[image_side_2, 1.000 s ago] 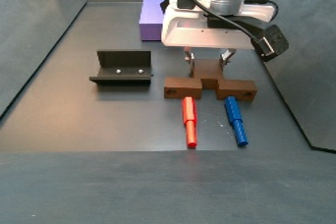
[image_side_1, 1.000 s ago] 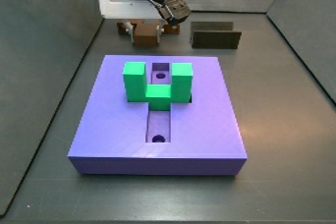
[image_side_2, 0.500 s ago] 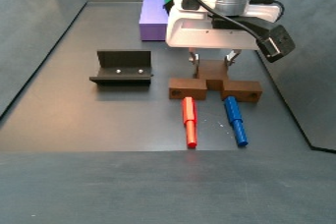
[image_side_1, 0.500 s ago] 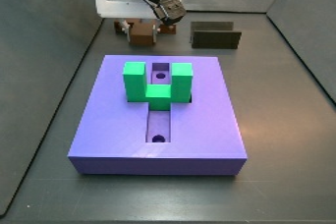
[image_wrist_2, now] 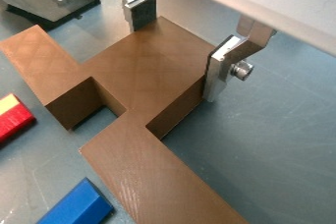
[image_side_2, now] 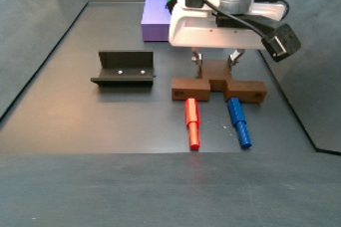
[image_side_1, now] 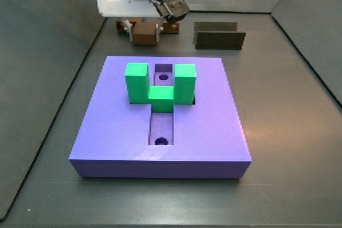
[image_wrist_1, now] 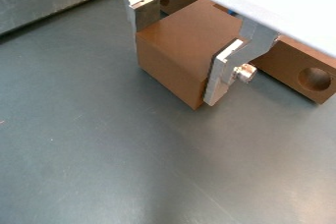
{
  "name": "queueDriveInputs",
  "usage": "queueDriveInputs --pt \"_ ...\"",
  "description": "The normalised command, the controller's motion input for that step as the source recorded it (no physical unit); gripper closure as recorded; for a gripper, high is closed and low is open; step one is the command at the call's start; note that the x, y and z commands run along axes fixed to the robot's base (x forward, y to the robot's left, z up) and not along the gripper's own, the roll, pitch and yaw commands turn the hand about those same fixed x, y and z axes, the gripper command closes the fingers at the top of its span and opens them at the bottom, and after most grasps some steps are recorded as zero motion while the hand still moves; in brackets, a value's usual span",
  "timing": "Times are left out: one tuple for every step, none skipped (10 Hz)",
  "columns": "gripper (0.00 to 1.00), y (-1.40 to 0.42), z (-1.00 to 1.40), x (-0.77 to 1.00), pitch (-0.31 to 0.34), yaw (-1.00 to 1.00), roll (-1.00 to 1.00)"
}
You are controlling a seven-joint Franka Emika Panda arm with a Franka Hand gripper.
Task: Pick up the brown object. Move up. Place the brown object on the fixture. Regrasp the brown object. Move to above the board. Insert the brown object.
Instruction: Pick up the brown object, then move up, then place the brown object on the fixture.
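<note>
The brown object [image_side_2: 217, 91] lies flat on the floor, also in a side view [image_side_1: 143, 35]. My gripper [image_side_2: 217, 70] stands straight over it, and its silver fingers [image_wrist_1: 226, 69] press both sides of the narrow bar in both wrist views [image_wrist_2: 151, 71]. The round hole [image_wrist_1: 316, 77] shows past the jaws. The crosspiece end [image_wrist_2: 144, 164] rests on the floor. The fixture [image_side_2: 123, 70] stands apart beside it, seen also in a side view [image_side_1: 221, 37]. The purple board [image_side_1: 201, 122] with its green block [image_side_1: 160, 82] lies further off.
A red peg [image_side_2: 192, 123] and a blue peg [image_side_2: 238, 121] lie on the floor just short of the crosspiece. Dark walls [image_side_1: 301, 42] enclose the floor. The board's corner [image_side_2: 156, 14] shows behind the arm.
The fingers have closed against the bar. The arm and the brown piece have shifted slightly.
</note>
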Motion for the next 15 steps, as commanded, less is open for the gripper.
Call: queueDriveInputs --pt "1.0 0.0 0.0 0.0 0.0 0.0 0.0" --pt "1.0 0.0 0.0 0.0 0.0 0.0 0.0" --pt "1.0 0.0 0.0 0.0 0.0 0.0 0.0" --pt "1.0 0.0 0.0 0.0 0.0 0.0 0.0" --pt "1.0 0.0 0.0 0.0 0.0 0.0 0.0" --pt "1.0 0.0 0.83 0.0 0.0 0.0 0.0" --pt "1.0 -0.02 0.78 0.04 0.01 -0.05 0.0" --pt "1.0 -0.02 0.59 0.0 0.04 -0.06 0.01" --pt "1.0 0.0 0.23 0.02 0.0 -0.03 0.02" --pt "1.0 -0.02 0.0 0.0 0.0 0.0 0.0" --pt "1.0 0.0 -0.05 0.0 -0.04 0.0 -0.05" --pt "1.0 0.0 -0.07 0.0 -0.069 0.0 -0.15" --pt "1.0 -0.01 -0.07 -0.01 -0.149 0.0 -0.07" --pt "1.0 0.0 0.0 0.0 -0.203 0.0 -0.26" --pt "1.0 0.0 0.07 0.52 0.0 0.0 -0.43"
